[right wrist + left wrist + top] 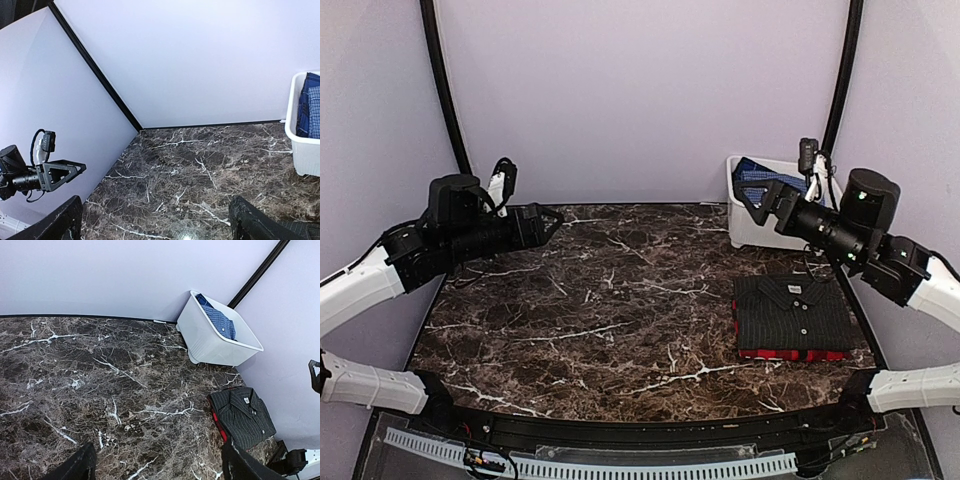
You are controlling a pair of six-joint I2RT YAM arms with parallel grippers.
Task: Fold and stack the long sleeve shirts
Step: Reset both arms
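On the near side of the white plastic bin (744, 226), close to it but not touching, a charcoal pinstriped shirt (793, 312) lies folded into a neat flat rectangle. Its collar points toward the bin and a row of small light buttons runs down its middle. It sits squarely on a red-and-black plaid shirt (790, 354), also folded; only a thin red strip of this one shows along the near and left edges. Both rest on the desk (600, 300), a glossy dark-brown marble-patterned slab threaded with white veins.

Well to the left of the bin, across the desk, the left arm (470, 240) hangs above the surface. The left jaws stand wide apart in the wrist view, with nothing between them. The right arm (840, 235) reaches in beside the bin, and in the top view its tip overlaps the bin's rim. The right jaws are likewise spread wide and hold nothing.

The bin itself is a smooth, rounded-cornered tub with sloping walls, set in the desk's far right corner. It holds a crumpled blue checked cloth (220, 320), which rises to the rim.
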